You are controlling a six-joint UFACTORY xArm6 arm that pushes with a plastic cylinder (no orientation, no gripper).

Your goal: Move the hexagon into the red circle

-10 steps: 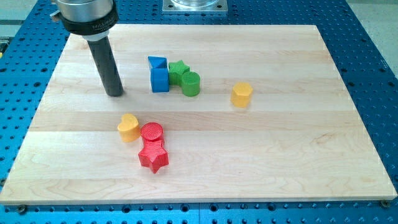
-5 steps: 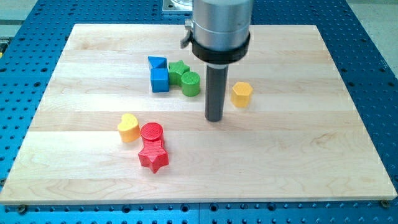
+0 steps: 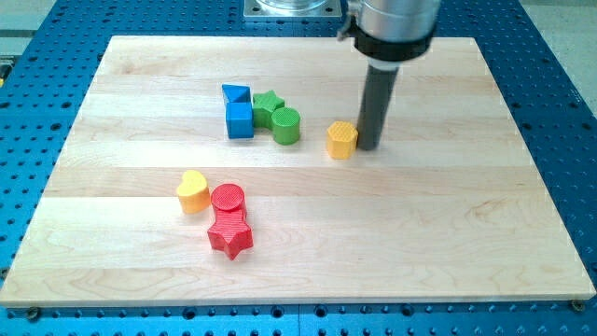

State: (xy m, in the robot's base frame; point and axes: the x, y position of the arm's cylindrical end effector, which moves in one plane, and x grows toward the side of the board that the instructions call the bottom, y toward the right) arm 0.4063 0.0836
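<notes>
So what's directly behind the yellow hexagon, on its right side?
My tip stands right against the yellow hexagon on the view's right, slightly toward the top. The rod covers the wood behind it, so the exact contact is hidden.

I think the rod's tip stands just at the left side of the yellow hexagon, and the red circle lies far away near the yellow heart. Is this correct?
Not quite. In the camera view my tip stands just at the view's right of the yellow hexagon, not its left. The rest holds: the red circle lies far off, beside the yellow heart.
</notes>
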